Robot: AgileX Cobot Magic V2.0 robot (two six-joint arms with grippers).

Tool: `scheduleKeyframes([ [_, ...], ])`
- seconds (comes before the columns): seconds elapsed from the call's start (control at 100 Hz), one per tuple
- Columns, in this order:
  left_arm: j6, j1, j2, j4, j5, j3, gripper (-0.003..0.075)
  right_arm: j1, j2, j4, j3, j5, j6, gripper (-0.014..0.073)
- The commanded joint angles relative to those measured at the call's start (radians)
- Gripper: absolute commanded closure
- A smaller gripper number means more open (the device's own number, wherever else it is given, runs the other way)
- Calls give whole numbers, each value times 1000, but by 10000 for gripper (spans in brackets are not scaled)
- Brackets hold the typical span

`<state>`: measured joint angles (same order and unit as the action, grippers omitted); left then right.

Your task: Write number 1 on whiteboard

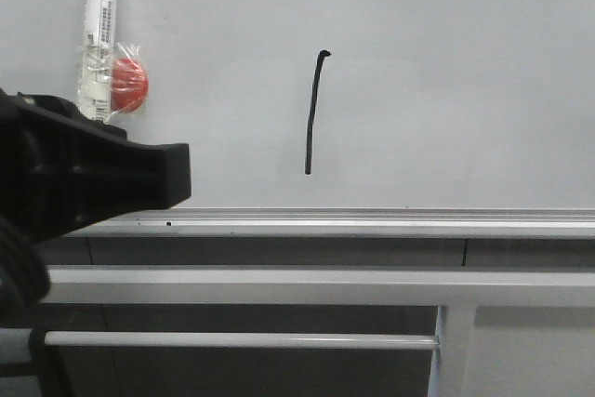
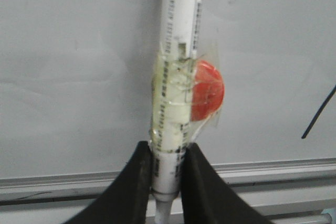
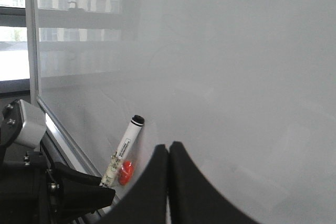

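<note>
- Nearest the front camera is the left gripper, a black blocky shape low in that view, well to the left of the number 1 and overlapping the whiteboard's lower rail.
- From that gripper a white marker pen rises upright against the whiteboard, its black cap end uppermost.
- Seen from the left wrist, the left gripper is clamped narrowly on the marker pen, one black finger pressed to each side of the barrel's lower part.
- Clear tape wraps the barrel just above the fingers and binds a round red piece to the side of the pen that faces the number 1.
- On the whiteboard the number 1 is a thin black near-vertical stroke with a small hook at its top; it stands above the lower rail, its foot short of touching it, and well apart from the pen.
- From the left wrist only the lower end of the stroke shows, to the red piece's side of the pen.
- Over on the right wrist view, the right gripper has its two black fingers pressed together with nothing between them, in front of the whiteboard.
- Beyond it, the marker pen is held in the left gripper, with the red piece near its lower end.
</note>
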<state>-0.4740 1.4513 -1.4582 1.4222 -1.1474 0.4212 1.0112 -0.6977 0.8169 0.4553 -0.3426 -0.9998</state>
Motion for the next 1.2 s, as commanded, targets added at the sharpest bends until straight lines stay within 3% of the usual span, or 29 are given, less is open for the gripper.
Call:
scheduleKeyframes([
  [0.0,17,-18,20,-53,-238,20,741,-3,6,-20,25,-50,-10,657],
  [0.35,70,-92,20,-135,-190,20,741,-3,6,-20,25,-57,-10,657],
  [0.98,71,-94,-3,-156,-150,20,741,-3,6,-20,25,-57,-10,657],
  [1.09,141,-94,-36,-156,-112,20,741,-3,6,-20,25,-57,-10,657],
  [1.19,176,-91,-63,-160,-165,20,741,-3,6,-20,25,-57,-10,657],
])
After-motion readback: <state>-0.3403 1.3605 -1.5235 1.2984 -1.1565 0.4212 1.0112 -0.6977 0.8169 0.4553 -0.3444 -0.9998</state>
